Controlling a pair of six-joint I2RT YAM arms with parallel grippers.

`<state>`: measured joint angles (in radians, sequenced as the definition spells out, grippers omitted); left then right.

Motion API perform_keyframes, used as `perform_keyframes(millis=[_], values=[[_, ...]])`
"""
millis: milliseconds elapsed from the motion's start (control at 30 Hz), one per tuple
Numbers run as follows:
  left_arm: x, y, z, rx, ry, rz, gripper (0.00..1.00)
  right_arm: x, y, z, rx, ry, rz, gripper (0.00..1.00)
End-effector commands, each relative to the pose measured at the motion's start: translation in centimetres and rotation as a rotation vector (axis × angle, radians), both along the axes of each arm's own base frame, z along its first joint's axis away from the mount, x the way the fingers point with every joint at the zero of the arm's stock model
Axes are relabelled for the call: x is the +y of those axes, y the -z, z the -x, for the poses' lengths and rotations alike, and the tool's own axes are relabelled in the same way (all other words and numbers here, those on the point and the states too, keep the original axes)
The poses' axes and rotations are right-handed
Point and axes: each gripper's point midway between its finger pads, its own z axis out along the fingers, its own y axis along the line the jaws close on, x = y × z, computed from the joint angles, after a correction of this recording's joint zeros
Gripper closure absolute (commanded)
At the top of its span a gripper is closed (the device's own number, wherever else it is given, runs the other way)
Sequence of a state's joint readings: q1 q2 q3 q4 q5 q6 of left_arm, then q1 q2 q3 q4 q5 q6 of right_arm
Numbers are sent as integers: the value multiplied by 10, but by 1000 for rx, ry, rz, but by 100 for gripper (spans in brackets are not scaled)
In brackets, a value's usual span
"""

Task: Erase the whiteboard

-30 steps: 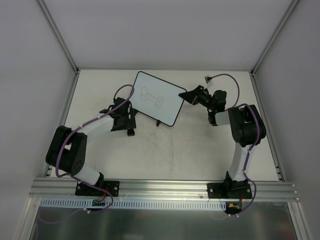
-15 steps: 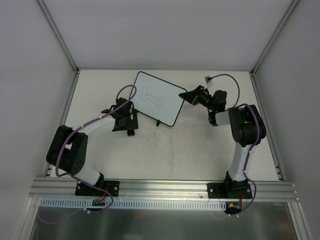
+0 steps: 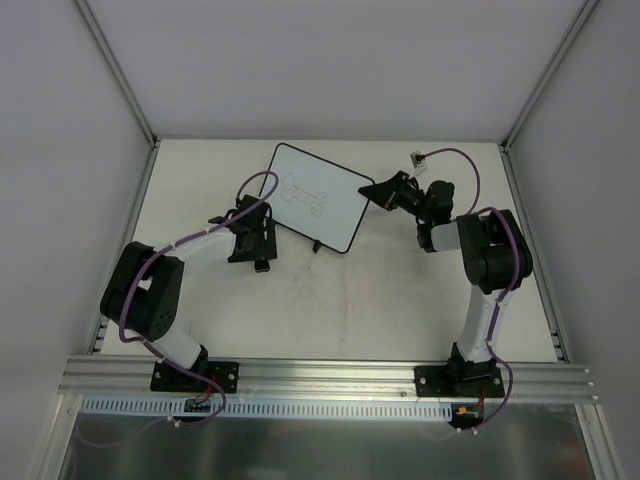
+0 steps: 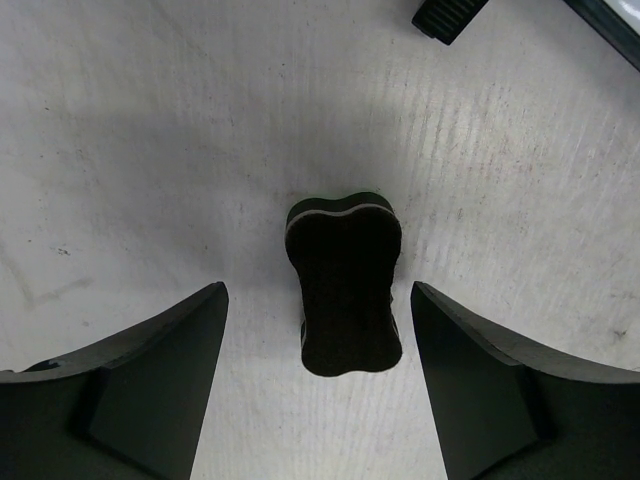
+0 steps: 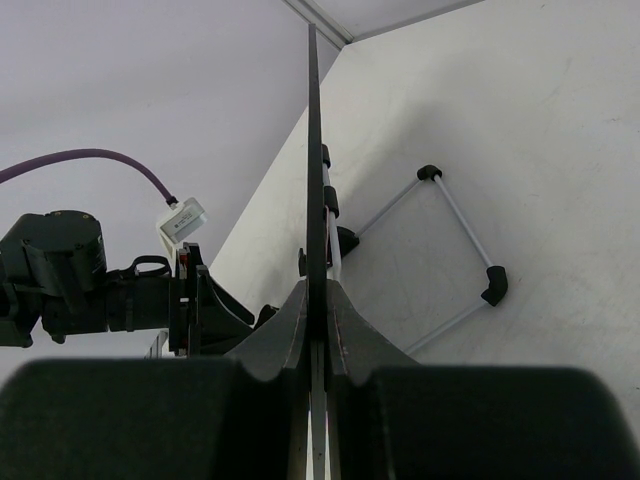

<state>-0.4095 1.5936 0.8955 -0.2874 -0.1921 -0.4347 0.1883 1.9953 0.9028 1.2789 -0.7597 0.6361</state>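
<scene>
The whiteboard (image 3: pixel 318 196), white with a thin black frame and a faint bone drawing, stands tilted at the table's back middle. My right gripper (image 3: pixel 380 190) is shut on its right edge; in the right wrist view the board (image 5: pixel 314 150) shows edge-on between the fingers (image 5: pixel 275 330). A small black eraser (image 3: pixel 262 265) lies on the table in front of the board's left end. My left gripper (image 3: pixel 256 248) is open just above it. In the left wrist view the eraser (image 4: pixel 344 285) lies between and just ahead of the spread fingers (image 4: pixel 180 340).
The board's wire stand with black feet (image 5: pixel 492 285) rests on the table behind the board. One black foot (image 3: pixel 316 246) shows at the board's near edge, and again in the left wrist view (image 4: pixel 445 15). Grey walls enclose the table.
My left arm has shifted slightly right and toward the eraser. The right arm and the whiteboard have not moved.
</scene>
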Motion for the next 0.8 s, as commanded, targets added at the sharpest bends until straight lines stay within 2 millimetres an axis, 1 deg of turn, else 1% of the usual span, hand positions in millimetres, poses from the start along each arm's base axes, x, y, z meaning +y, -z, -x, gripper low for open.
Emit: perform_keyframes(millis=[0, 100, 267, 300, 367, 400, 433, 500, 567, 633, 733, 767], values=[[-5, -7, -9, -26, -6, -9, 26, -6, -67, 7, -289, 0, -56, 100], [-6, -7, -9, -28, -10, -10, 26, -5, -65, 8, -286, -4, -55, 100], [-5, -7, -9, -33, -11, -23, 32, -6, -66, 7, -289, 1, -55, 100], [-5, -8, -10, -35, -11, -22, 38, -6, -67, 8, -290, 1, -55, 100], [-5, -8, -9, -35, -10, -26, 44, -6, -66, 8, -290, -1, -55, 100], [-5, -8, -10, -35, -9, -25, 52, -7, -67, 7, -290, 2, -56, 100], [-5, -7, -9, -34, -7, -26, 55, -6, -66, 8, -289, -1, -55, 100], [-5, -6, -9, -30, -6, -30, 55, -6, -66, 7, -289, 1, -55, 100], [-5, -5, -8, -26, -6, -28, 51, -6, -67, 8, -292, -1, -55, 100], [-6, -4, -8, -22, -2, -26, 50, -6, -67, 8, -292, -1, -55, 100], [-6, -3, -8, -21, 0, -29, 60, -7, -67, 7, -293, 1, -54, 100], [-6, -5, -9, -26, -1, -29, 70, -7, -67, 7, -290, 2, -55, 100]])
